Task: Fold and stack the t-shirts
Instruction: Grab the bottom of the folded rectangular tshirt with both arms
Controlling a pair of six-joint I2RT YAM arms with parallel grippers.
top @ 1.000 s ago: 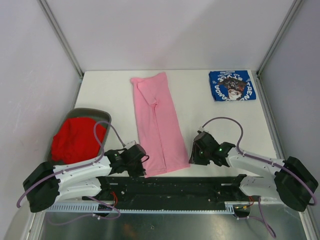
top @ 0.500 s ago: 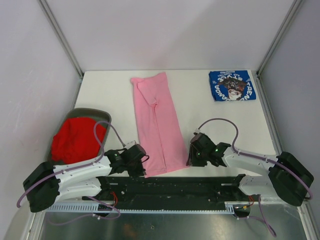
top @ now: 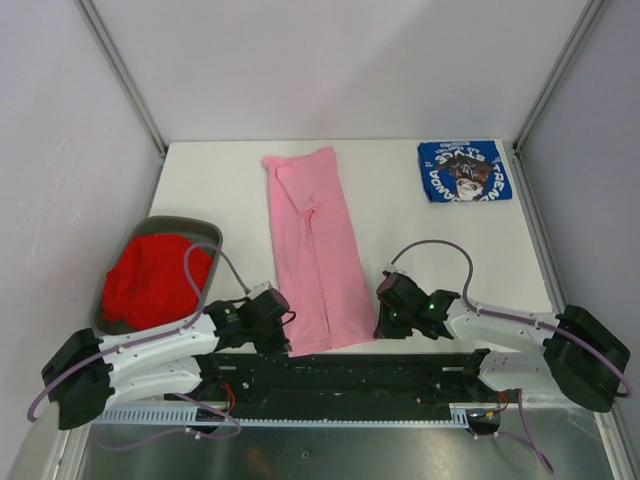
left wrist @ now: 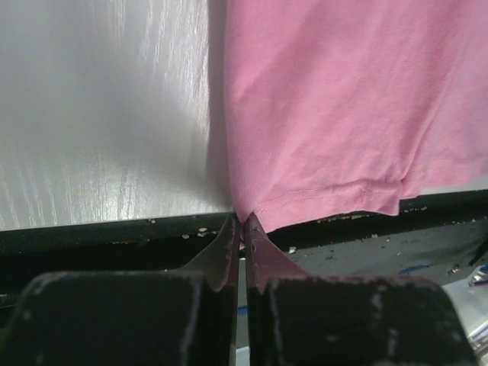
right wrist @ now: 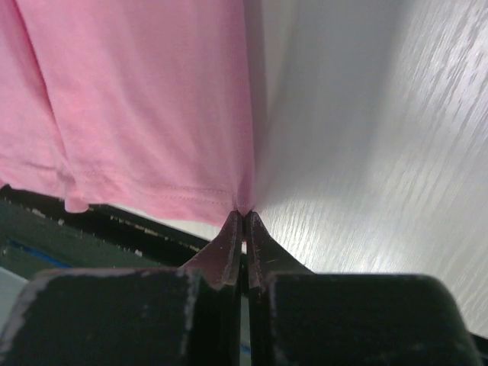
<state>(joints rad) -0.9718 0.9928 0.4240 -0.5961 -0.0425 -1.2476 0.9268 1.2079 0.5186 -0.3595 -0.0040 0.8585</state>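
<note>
Pink t-shirt [top: 316,250] lies as a long strip mid-tabletop [top: 220,190], hem at the near edge. Left gripper [left wrist: 242,223] jaws clenched on its near-left hem corner, right gripper [right wrist: 244,216] jaws clenched on the near-right one. Blue t-shirt [top: 463,170] folded far right, red t-shirt [top: 150,280] in the bin [top: 213,234].

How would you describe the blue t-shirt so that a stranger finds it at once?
On the white table, go to the far right corner. The blue t-shirt lies there, folded into a small rectangle. It alone carries white lettering and a dark cartoon print; the pink t-shirt and the red t-shirt are plain.
</note>
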